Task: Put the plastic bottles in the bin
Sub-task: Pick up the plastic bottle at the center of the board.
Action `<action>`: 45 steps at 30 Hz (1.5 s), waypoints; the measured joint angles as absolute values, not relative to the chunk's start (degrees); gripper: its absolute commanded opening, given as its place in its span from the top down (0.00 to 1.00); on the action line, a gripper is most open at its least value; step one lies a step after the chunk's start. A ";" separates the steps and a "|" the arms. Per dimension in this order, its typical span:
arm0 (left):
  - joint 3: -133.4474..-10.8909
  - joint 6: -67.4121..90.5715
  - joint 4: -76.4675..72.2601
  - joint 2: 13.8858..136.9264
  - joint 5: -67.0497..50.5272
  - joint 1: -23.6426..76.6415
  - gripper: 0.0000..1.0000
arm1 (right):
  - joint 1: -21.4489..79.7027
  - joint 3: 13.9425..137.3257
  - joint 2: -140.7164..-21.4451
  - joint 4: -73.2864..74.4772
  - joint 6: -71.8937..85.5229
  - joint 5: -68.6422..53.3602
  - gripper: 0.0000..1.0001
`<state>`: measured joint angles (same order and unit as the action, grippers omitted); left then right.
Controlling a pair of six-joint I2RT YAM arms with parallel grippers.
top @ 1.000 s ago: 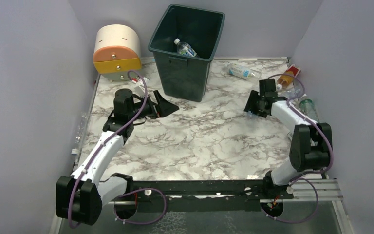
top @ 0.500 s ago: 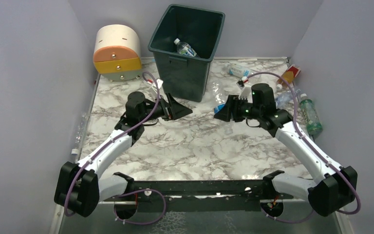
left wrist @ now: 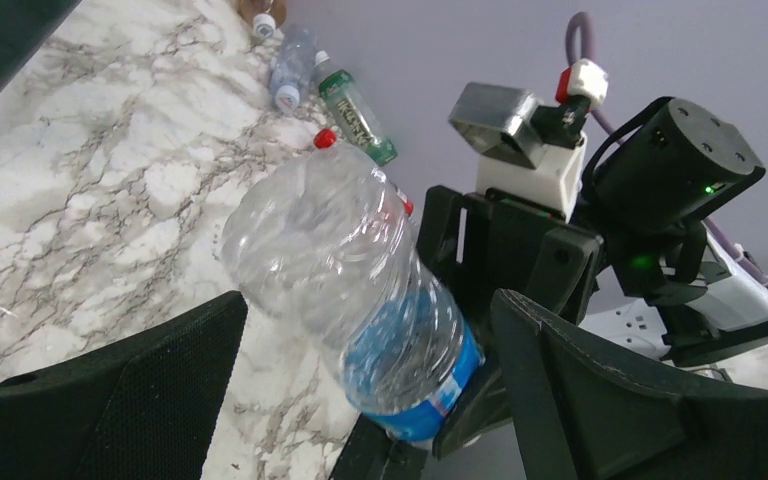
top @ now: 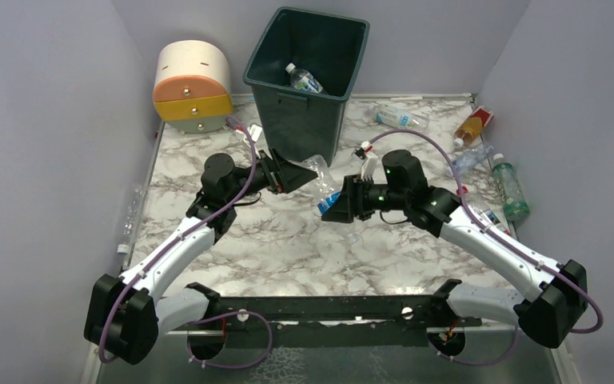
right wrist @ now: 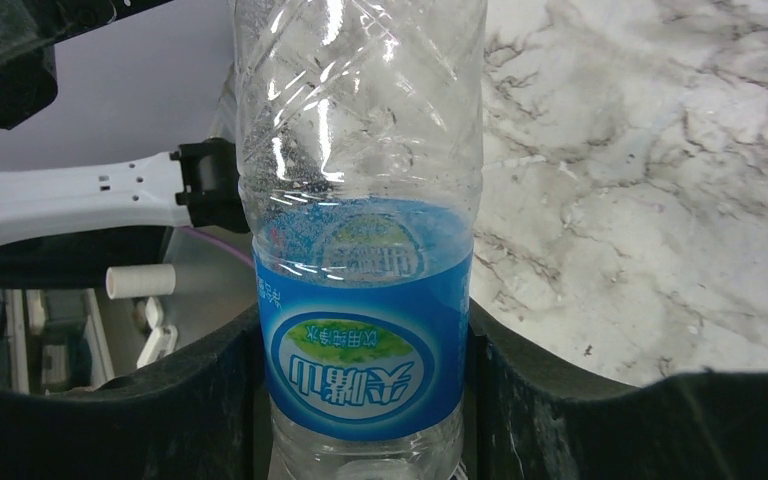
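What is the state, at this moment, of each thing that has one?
Blue-label bottle, held in the air.
Right claw, shut on the blue-label bottle.
Left claw, open, fingers either side of that bottle.
Bin, upright, one bottle inside.
Drawer unit, drawers shut.
Green bottle, lying on the table.

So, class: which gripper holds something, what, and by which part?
The right gripper grips the clear plastic bottle around its blue label; the open left gripper holds nothing.
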<state>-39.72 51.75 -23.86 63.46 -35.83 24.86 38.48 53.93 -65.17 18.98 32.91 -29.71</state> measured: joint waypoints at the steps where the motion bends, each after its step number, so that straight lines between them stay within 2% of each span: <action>1: -39.72 51.90 -24.34 63.09 -35.44 24.93 0.01 | 39.35 53.93 -65.41 18.48 33.28 -29.69 0.43; 13: -39.51 52.71 -24.75 62.13 -32.93 25.17 0.01 | 45.41 54.48 -67.13 14.20 36.03 -27.83 0.42; 18: -39.51 52.84 -25.15 62.13 -32.88 25.26 0.13 | 45.60 56.01 -67.61 14.17 35.99 -27.35 0.42; 20: -39.48 52.93 -25.26 62.13 -32.91 25.26 0.19 | 45.67 56.16 -67.61 14.17 35.99 -26.96 0.39; 25: -39.48 53.01 -25.19 62.19 -32.82 25.26 0.24 | 45.69 56.18 -67.90 14.06 35.97 -26.57 0.28; 28: -39.51 53.17 -25.23 62.30 -32.84 25.26 0.28 | 45.69 56.23 -67.92 14.11 35.94 -26.41 0.25; 33: -39.59 53.36 -25.65 63.07 -32.84 25.26 0.28 | 45.69 57.14 -67.92 15.05 35.44 -26.22 0.00; 37: -40.86 53.23 -25.36 64.53 -32.95 25.26 0.28 | 45.69 57.21 -66.48 17.02 34.87 -25.47 0.01; 45: -50.35 51.55 -23.83 67.83 -33.08 25.26 0.28 | 45.69 62.46 -54.41 27.75 32.91 -17.39 0.01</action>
<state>-50.35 51.55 -23.83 67.83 -33.08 25.26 45.69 62.46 -54.41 27.75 32.91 -17.39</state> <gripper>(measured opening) 0.722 0.991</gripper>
